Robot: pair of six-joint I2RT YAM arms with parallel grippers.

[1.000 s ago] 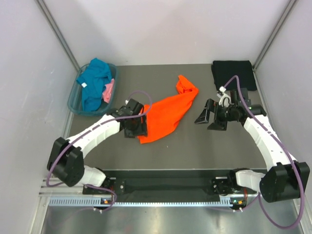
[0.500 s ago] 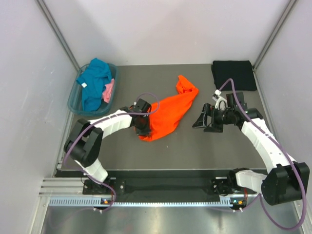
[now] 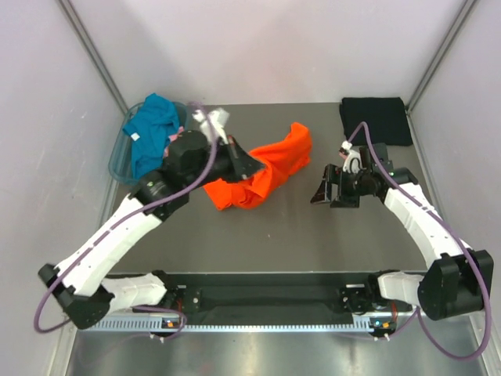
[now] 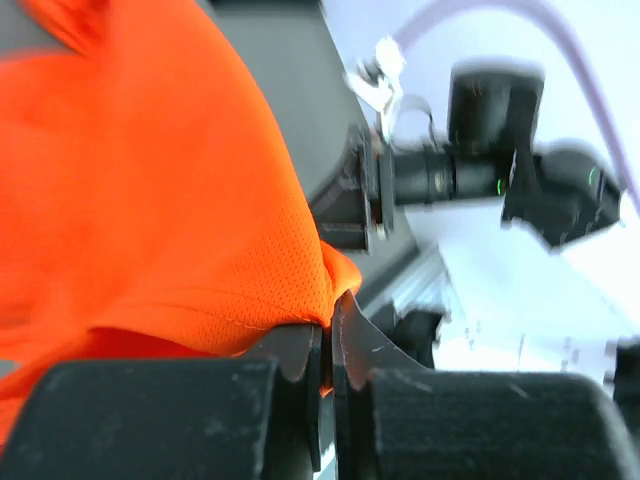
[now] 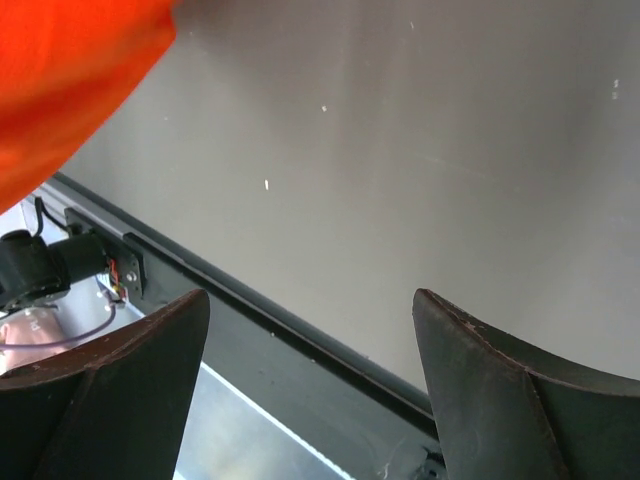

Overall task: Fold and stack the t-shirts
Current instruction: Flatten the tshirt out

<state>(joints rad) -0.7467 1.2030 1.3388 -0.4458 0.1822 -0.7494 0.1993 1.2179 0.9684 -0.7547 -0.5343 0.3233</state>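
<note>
Here your orange tee (image 3: 274,160) lies bunched on the table (image 3: 235,243), one edge pinched tight in the left gripper (image 4: 328,345), likely to lift and spread it, while the right gripper (image 3: 325,188) hovers near it, jaws wide and empty.

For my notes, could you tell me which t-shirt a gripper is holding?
The orange t-shirt: the left gripper is shut on its edge. The black one and the teal one lie untouched.

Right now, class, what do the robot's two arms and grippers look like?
The left arm and right arm have white shells with black joints and bases. A lilac cable loops loosely along each. The left gripper and right gripper are black, with two broad tapering fingers.
</note>
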